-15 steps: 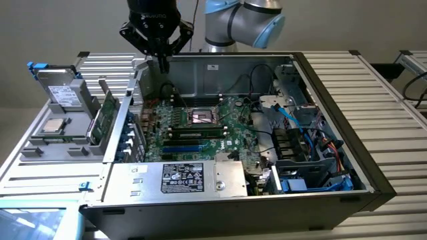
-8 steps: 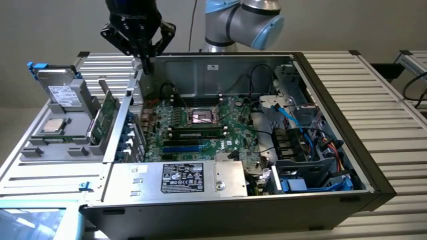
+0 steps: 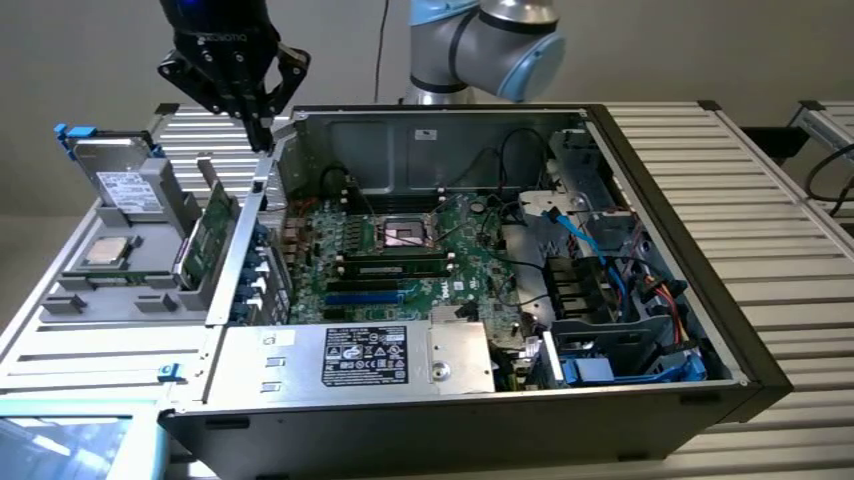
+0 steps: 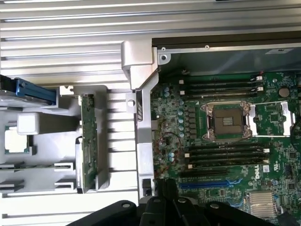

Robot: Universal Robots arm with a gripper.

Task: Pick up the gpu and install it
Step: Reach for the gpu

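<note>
Green gpu [image 3: 203, 240] presents face to exterior view, edge to wrist.

Ribbed metal table [image 3: 785, 262] carrying two things; the pincer [image 3: 262, 135] hangs over where they meet. Open computer case [image 3: 441, 435] on one side of the pincer; grey parts tray [image 3: 94, 340] on the other.

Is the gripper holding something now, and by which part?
Nothing. The gripper is shut and empty; the graphics card stands untouched in its gray tray.

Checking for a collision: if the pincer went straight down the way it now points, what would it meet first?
Probably the top edge of the computer case's silver rear wall, not the gpu standing beside it; depth is unclear.
</note>
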